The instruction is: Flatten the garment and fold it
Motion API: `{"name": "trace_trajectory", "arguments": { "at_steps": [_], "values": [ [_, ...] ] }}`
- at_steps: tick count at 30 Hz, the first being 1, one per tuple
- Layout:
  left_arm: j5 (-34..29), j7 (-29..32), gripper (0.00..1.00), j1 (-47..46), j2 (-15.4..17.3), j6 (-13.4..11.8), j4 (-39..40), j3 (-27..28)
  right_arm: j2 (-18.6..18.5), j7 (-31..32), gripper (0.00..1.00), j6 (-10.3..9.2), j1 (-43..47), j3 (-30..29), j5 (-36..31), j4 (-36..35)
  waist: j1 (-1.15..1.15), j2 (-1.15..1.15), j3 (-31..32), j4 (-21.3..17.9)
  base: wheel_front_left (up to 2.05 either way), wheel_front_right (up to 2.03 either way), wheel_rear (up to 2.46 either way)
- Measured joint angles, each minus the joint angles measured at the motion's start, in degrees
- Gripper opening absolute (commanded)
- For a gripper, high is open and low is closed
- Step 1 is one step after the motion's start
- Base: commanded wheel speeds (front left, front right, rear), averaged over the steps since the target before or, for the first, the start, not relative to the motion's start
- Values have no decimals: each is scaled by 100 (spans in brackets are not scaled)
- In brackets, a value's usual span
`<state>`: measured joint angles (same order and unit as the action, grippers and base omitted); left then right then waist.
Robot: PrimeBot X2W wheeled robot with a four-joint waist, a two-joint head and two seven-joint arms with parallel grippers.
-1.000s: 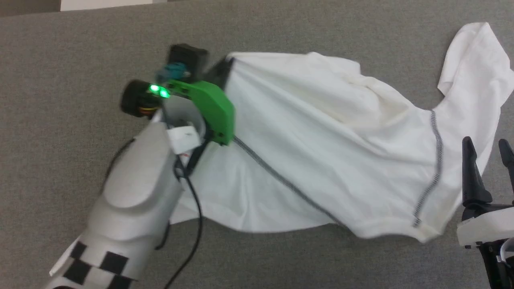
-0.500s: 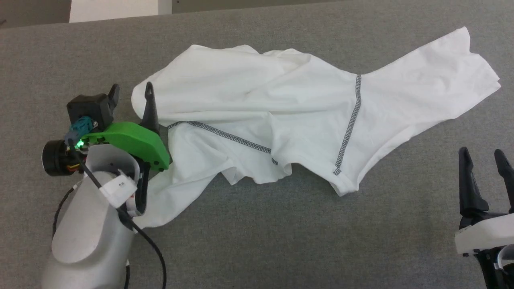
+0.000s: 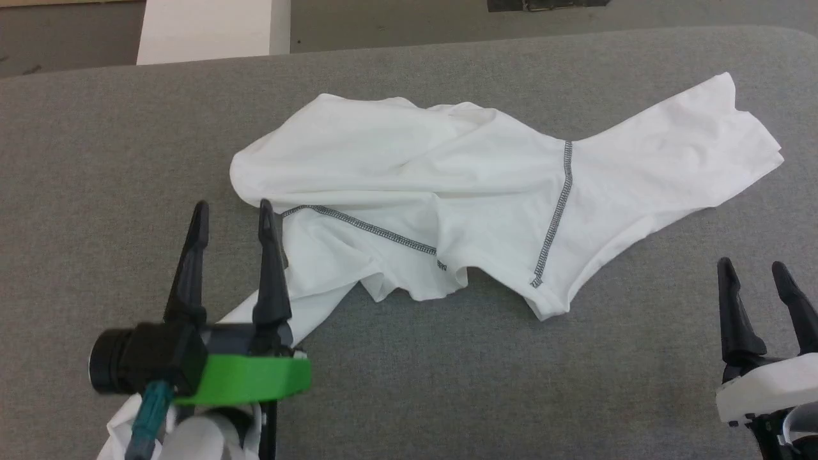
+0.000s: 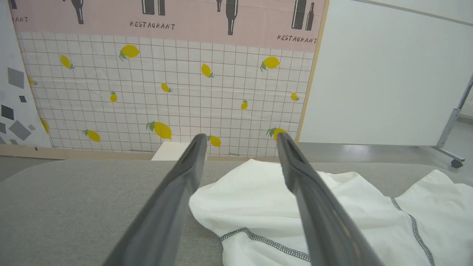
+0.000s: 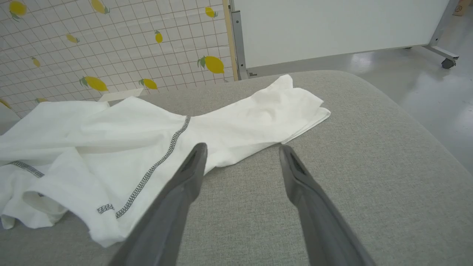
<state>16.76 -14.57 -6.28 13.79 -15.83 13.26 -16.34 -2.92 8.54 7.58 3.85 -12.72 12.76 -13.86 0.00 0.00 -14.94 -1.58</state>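
Observation:
The white garment (image 3: 460, 185) lies crumpled across the grey table, with two grey-and-white stitched trim lines (image 3: 556, 211) showing. One sleeve-like end reaches the far right; a strip trails down under my left arm at the lower left. My left gripper (image 3: 231, 214) is open and holds nothing, its right finger over the garment's left edge. In the left wrist view the garment (image 4: 351, 210) spreads ahead and to the right of the open fingers (image 4: 173, 207). My right gripper (image 3: 754, 271) stands open near the lower right, apart from the cloth. The right wrist view shows the garment (image 5: 147, 136) ahead and left.
The grey padded table (image 3: 447, 383) has a rounded far right corner (image 5: 369, 96). A white box (image 3: 211, 29) stands beyond the far edge. A lemon-patterned wall panel (image 4: 166, 81) and a white board on casters (image 5: 447, 62) stand behind.
The left gripper let go of the garment, which dropped onto the table, and the arm drew back toward the near left. The head camera has shifted. The right gripper stayed open.

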Motion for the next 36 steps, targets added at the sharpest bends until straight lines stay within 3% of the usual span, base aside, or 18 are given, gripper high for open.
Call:
{"name": "trace_trajectory", "arguments": {
  "at_steps": [5,9,14,22,34,35,36],
  "values": [
    [-342,-15,100,797,-353,-59,434,85,0,13,100,0,15,-27,1,-11,0,0,19,122,0,0,0],
    [-520,-16,100,920,-550,130,447,142,-34,402,100,0,-97,-60,-386,-176,0,0,6,275,0,0,0],
    [-679,-16,100,870,-702,338,412,193,-567,1195,100,0,-682,51,-392,-120,0,0,-96,391,0,0,0],
    [-804,-16,100,796,-881,549,224,210,-1370,2369,100,1,-1599,290,-205,772,0,0,-307,544,0,0,0],
    [-844,-16,100,721,-1013,717,71,226,-1506,3032,100,1,-2266,464,98,2337,0,0,-536,862,0,0,0],
    [-857,-16,100,711,-1017,727,62,226,-1530,3027,80,1,-2281,472,115,2425,0,0,-557,883,0,0,0],
    [-861,-16,100,703,-1020,728,57,227,-1550,3016,39,1,-2314,444,129,2482,0,0,-573,898,0,0,0]
  ]
}}
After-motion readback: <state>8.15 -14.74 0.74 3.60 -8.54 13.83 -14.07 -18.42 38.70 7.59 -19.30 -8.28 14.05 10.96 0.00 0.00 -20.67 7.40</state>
